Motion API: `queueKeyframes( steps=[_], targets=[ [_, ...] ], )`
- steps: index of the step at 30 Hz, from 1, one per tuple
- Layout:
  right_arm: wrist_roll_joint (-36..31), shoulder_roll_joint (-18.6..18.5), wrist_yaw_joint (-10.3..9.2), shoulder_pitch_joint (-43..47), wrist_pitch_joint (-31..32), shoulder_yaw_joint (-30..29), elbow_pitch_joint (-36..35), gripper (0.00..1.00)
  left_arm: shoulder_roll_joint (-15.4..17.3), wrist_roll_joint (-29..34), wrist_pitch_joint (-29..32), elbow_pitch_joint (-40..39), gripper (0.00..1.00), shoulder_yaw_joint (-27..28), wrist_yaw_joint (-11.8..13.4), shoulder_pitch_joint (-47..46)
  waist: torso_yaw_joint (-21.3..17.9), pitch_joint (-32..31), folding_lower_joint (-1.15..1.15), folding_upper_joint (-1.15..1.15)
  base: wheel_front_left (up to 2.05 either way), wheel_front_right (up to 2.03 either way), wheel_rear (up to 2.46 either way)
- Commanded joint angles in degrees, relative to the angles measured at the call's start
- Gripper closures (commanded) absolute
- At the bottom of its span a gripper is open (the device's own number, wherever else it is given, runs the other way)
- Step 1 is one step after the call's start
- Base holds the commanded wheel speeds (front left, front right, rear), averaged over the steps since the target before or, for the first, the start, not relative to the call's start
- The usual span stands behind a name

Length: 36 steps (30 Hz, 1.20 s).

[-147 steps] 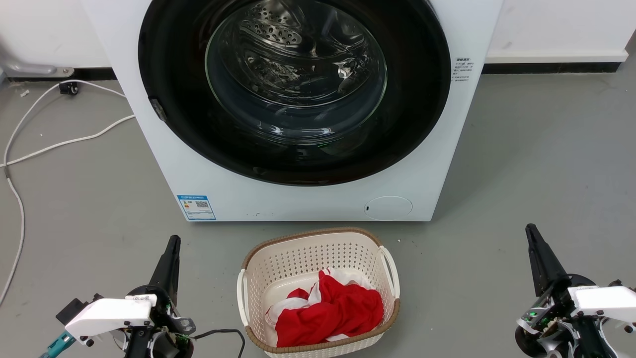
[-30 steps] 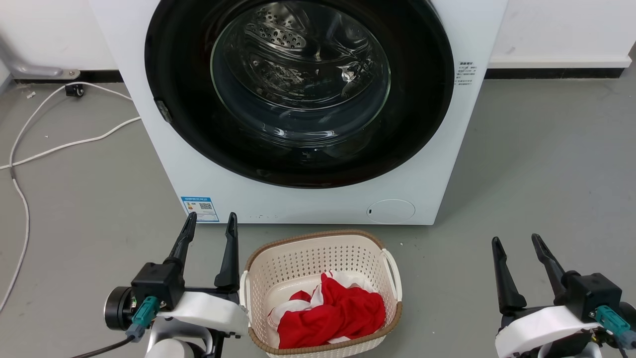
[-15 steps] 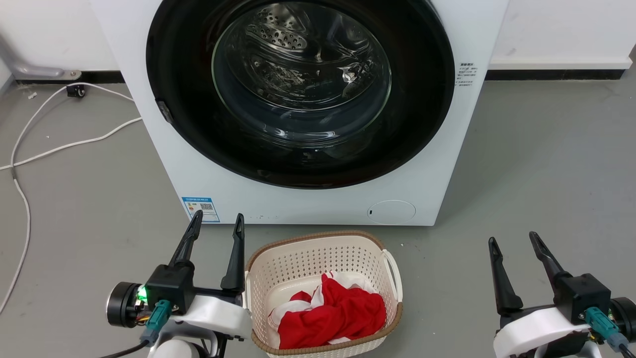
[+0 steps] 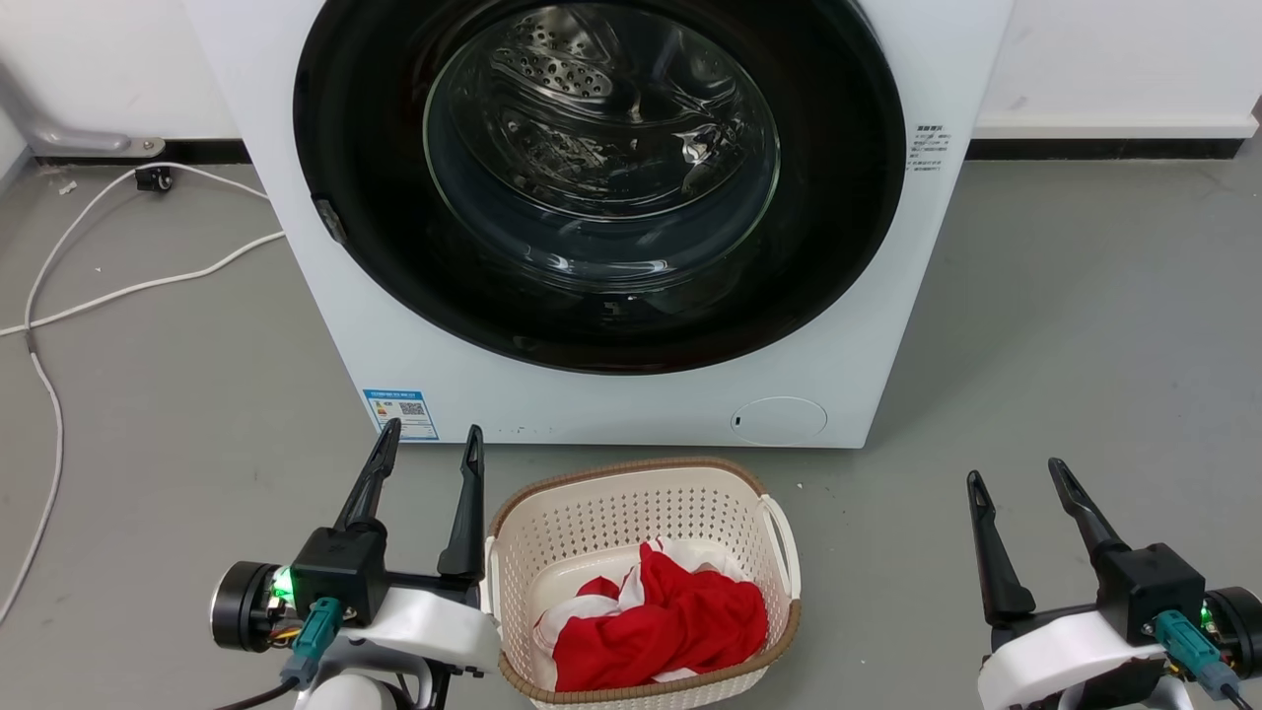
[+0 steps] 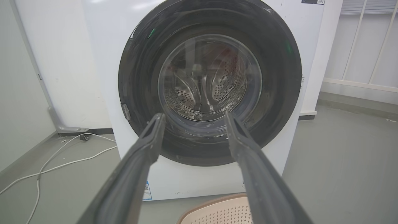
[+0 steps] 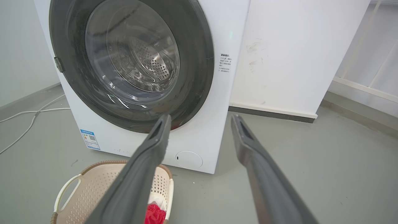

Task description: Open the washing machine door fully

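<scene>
Since earlier, my left gripper (image 4: 434, 428) and right gripper (image 4: 1016, 470) have spread wide, empty; the washing machine door (image 4: 848, 197) sits shut. Next I should reach its left-edge grey tab (image 4: 330, 219).

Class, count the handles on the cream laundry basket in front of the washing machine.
2. One handle on the laundry basket's left side, beside the left gripper; the other handle on its right side.

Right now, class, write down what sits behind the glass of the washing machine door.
Through the clear bowl of the washing machine door, the perforated steel drum shows, no laundry visible in it. The door's black ring hides the drum mouth's edge and any seal there.
</scene>
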Motion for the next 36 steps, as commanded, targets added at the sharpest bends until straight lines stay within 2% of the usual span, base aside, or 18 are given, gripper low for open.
queueKeyframes(
  steps=[1,6,7,8,19,23,26,32,35,36],
  targets=[
    [0.3,0.2,-0.04,-0.1,0.1,0.0,0.1,0.00,-0.1,-0.1,-0.1,0.1,0.00,0.0,-0.2,-0.2,0.0,0.0,0.00,0.00,0.00,0.00,0.00],
    [0.8,0.2,-0.04,-0.1,0.3,-0.2,0.2,0.00,-0.2,-0.1,-0.1,0.3,0.00,0.2,-0.3,-0.2,0.0,0.0,0.00,0.00,0.00,0.00,0.00],
    [0.2,0.2,-0.04,-0.1,0.5,-0.3,0.2,0.65,-0.2,-0.1,-0.1,0.3,0.00,0.2,-0.4,-0.2,0.0,0.0,0.00,0.00,0.00,0.00,0.00],
    [0.1,0.2,-0.04,-0.2,0.6,-0.3,0.2,1.00,-0.2,-0.1,-0.1,0.3,0.00,0.2,-0.4,-0.1,0.0,0.1,0.00,0.00,0.00,0.00,0.00],
    [3.5,0.2,-0.04,-0.5,-1.4,-0.3,-0.9,1.00,-0.4,-0.3,-0.1,0.3,0.00,0.3,-0.4,0.2,0.1,0.0,0.00,0.00,0.00,0.00,0.00],
    [9.5,0.2,-0.04,-1.1,-2.7,-0.8,-1.8,1.00,-0.4,-0.3,-0.1,0.4,0.00,0.3,-0.4,0.0,0.1,0.1,0.00,0.00,0.00,0.00,0.00],
    [26.4,0.2,-0.03,-1.3,-4.1,-0.6,-1.3,1.00,-0.5,-0.4,-0.1,0.5,0.00,0.3,-0.3,-0.1,0.1,0.1,0.00,0.00,0.00,0.00,0.00],
    [64.6,0.2,-0.03,-3.3,-5.4,0.7,-2.1,1.00,-0.5,-0.6,-0.1,0.7,0.00,0.3,-0.3,-0.2,0.1,0.1,0.00,0.00,0.00,0.00,0.00],
    [78.6,0.2,-0.03,-5.0,-5.5,0.3,-3.3,1.00,-0.5,-0.7,-0.1,0.6,0.00,0.3,-0.2,-0.3,0.0,0.3,0.00,0.00,0.00,0.00,0.00],
    [81.1,0.2,-0.03,-5.6,-5.5,0.0,-3.5,1.00,-0.5,-0.8,-0.1,0.5,0.00,0.4,-0.2,-0.3,-0.1,0.3,0.00,0.00,0.00,0.00,0.00]
  ],
)
